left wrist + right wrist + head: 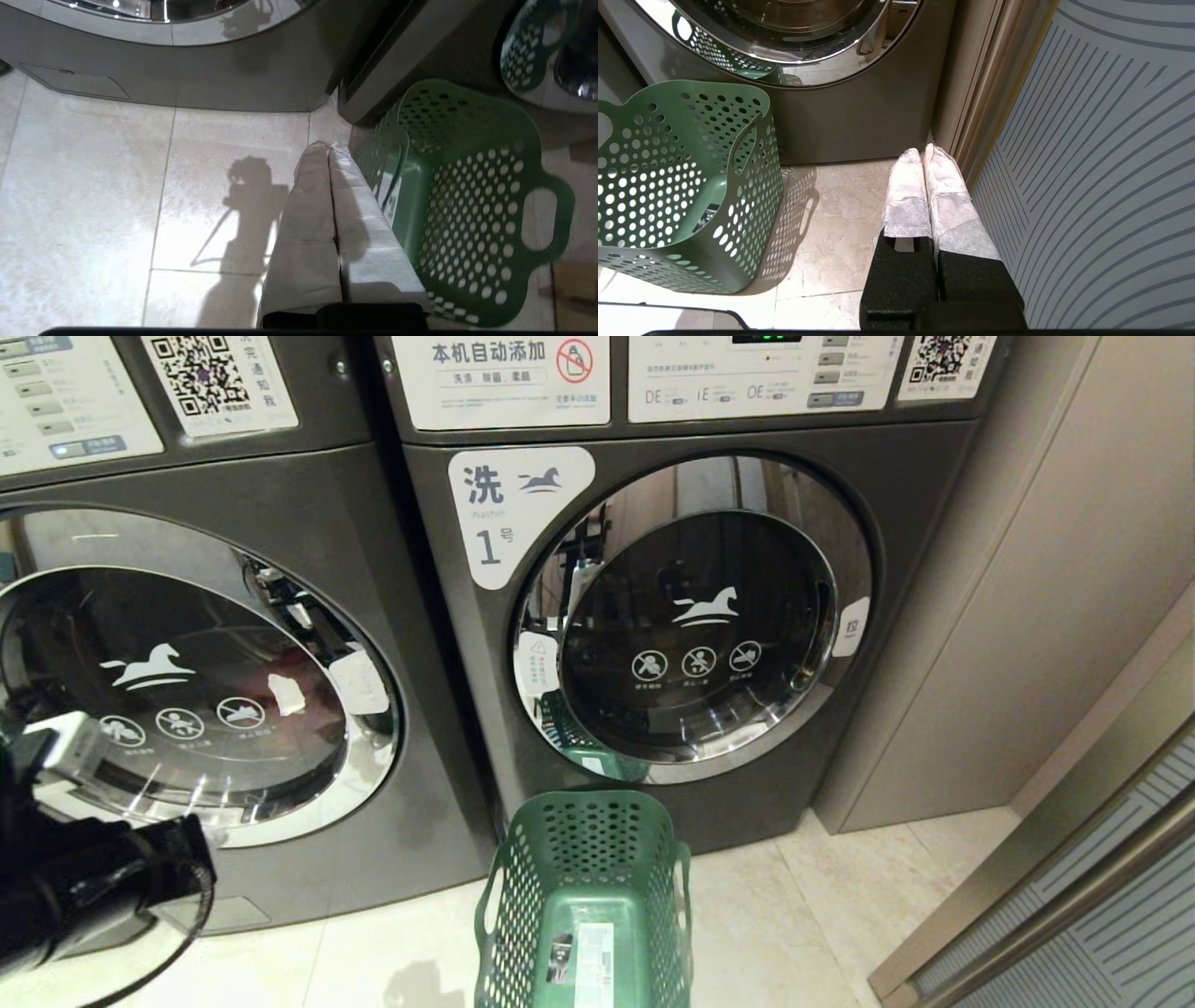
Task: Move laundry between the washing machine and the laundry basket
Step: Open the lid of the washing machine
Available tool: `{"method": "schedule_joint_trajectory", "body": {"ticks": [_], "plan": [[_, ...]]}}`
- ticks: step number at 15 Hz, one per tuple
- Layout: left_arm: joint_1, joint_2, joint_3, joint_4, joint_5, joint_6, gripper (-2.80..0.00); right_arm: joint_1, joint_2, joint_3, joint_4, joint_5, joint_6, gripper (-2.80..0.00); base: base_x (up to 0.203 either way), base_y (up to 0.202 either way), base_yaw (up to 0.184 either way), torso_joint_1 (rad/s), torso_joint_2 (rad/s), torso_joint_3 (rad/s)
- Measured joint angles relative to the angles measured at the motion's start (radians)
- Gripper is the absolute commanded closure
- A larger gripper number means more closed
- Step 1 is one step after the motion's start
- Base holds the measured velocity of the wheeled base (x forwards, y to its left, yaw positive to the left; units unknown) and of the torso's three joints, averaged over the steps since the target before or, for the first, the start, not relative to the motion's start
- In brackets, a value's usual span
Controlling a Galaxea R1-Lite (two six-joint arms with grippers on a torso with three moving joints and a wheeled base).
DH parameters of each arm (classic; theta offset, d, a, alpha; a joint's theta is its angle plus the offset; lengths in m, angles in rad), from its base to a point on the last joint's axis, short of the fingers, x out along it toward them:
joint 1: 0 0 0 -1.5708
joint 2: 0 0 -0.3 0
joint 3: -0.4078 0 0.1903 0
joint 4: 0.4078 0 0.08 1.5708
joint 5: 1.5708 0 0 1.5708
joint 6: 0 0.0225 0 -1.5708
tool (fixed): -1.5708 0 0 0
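The green laundry basket stands empty on the floor before the machine labelled 1, a white sticker on its floor. To the left is another washing machine, door shut and number out of view, with a dim reddish shape behind the glass. No other laundry shows. My left arm is at the lower left. Its left gripper is shut and empty, pointing at the floor beside the basket. My right gripper is shut and empty, low over the tiles to the right of the basket.
A beige wall panel and a striped sliding door close in the right side, next to the right gripper. Pale floor tiles run in front of both machines. The door of machine 1 is shut.
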Motion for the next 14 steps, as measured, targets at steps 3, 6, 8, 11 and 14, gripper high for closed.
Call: {"method": "schedule_joint_trajectory", "body": {"ticks": [3, 6, 8, 11, 14], "plan": [[0.045, 0.248, -0.006, -0.313, -0.027, -0.029, 0.00, 0.000, 0.000, 0.000, 0.000, 0.000, 0.000, 0.00, 0.000, 0.000, 0.000, 0.000, 0.00, 0.000], [0.104, 0.458, -0.008, -0.659, -0.193, 0.071, 0.00, 0.000, 0.000, 0.000, 0.000, 0.000, 0.000, 0.00, 0.000, 0.000, 0.000, 0.000, 0.00, 0.000], [0.137, 0.547, -0.018, -0.847, -0.369, 0.143, 0.00, 0.000, 0.000, 0.000, 0.000, 0.000, 0.000, 0.00, 0.000, 0.000, 0.000, 0.000, 0.00, 0.000], [0.202, 0.631, -0.048, -0.977, -0.543, 0.160, 0.00, 0.000, 0.000, 0.000, 0.000, 0.000, 0.000, 0.00, 0.000, 0.000, 0.000, 0.000, 0.00, 0.000], [0.243, 0.697, -0.045, -1.076, -0.633, 0.160, -2.80, 0.000, 0.000, 0.000, 0.000, 0.000, 0.000, 0.00, 0.000, 0.000, 0.000, 0.000, 0.00, 0.000]]}}
